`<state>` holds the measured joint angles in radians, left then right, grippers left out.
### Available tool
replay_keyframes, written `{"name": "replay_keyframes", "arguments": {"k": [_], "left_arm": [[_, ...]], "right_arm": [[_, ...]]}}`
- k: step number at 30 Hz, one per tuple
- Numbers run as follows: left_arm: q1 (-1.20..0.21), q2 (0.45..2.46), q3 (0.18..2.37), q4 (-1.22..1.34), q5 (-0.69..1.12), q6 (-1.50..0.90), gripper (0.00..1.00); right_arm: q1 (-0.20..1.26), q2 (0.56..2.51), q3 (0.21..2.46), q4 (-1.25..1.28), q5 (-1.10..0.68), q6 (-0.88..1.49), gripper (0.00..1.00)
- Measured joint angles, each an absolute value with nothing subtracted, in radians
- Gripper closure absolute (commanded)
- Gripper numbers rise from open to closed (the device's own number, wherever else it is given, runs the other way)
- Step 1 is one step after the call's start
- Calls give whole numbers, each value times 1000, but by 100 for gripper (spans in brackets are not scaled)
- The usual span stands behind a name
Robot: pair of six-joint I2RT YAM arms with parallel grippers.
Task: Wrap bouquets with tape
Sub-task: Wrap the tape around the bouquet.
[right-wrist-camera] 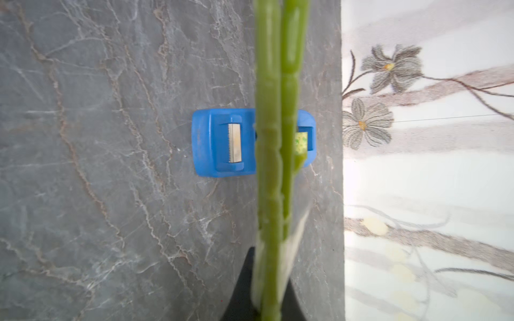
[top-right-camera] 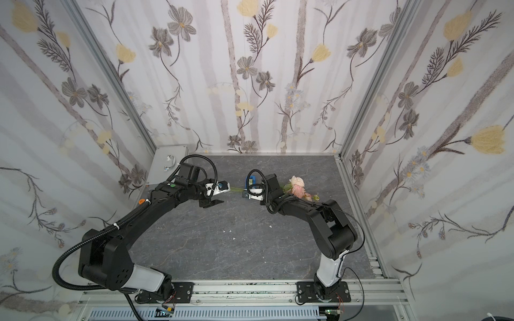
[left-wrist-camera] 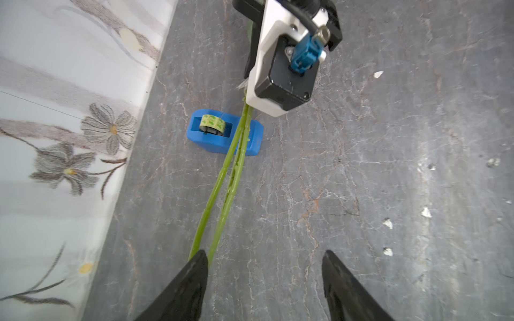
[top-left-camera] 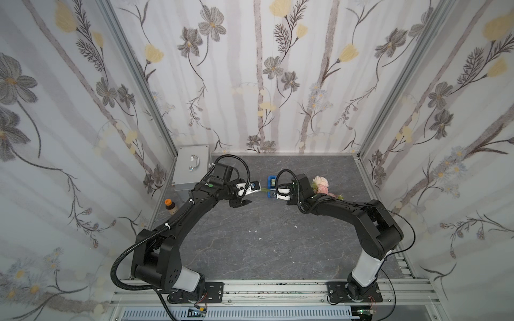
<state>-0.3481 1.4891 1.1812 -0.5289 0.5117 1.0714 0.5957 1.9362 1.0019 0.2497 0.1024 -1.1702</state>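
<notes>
**Right gripper** (right-wrist-camera: 265, 294): black tapered fingers closed tight on the thin, knobbly green plastic stems (right-wrist-camera: 268, 166) of a bouquet of artificial pink-and-cream fabric roses (top-left-camera: 320, 184). A pale translucent film, possibly tape, clings to the stems at the grip.

**Left gripper** (left-wrist-camera: 267, 266): matte black wedge-shaped fingers spread apart. One tip touches the stems' free ends, and nothing is clamped.

**Task objects:** in both top views the blooms sit just right of frame centre, and the stems run leftward from them. The stems pass over a small, rounded blue plastic dispenser (left-wrist-camera: 211, 144) at centre. It carries a tape roll with a greenish-yellow core (left-wrist-camera: 212, 123) and a serrated metal cutter (right-wrist-camera: 234, 143).

**Surface:** a smooth grey tabletop with pale marble veining (top-left-camera: 250, 244), dotted with small white scraps (top-left-camera: 253, 230).

**Surroundings:**
- A silver metal case with a handle (top-left-camera: 192, 166) stands left of centre.
- A brown bottle with an orange cap (top-left-camera: 170, 206) stands below the case.
- Pale wallpaper with printed grey and yellow flowers (top-left-camera: 250, 83) encloses three sides.
- A ribbed aluminium rail (top-left-camera: 278, 289) crosses the lower frame.
</notes>
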Motion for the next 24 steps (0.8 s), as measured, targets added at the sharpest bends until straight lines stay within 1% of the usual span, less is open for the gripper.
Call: {"name": "replay_keyframes", "arguments": {"k": [5,8,18,24], "left_arm": [[-341,1574,1261,-682,541,1073,33],[-342,1594,1284,-727,543,1074,32],[-352,1626,1333,-714,498,1084,30],[-368,1757,1428,-749,487,1101,30]], "right_arm": [[626,1920,916,405,196,-1232,100],[642,1921,886,482,246,-1271,100],[670,1971,840,667,319,-1377,100],[679,1984,800,785,349,-1447,100]]}}
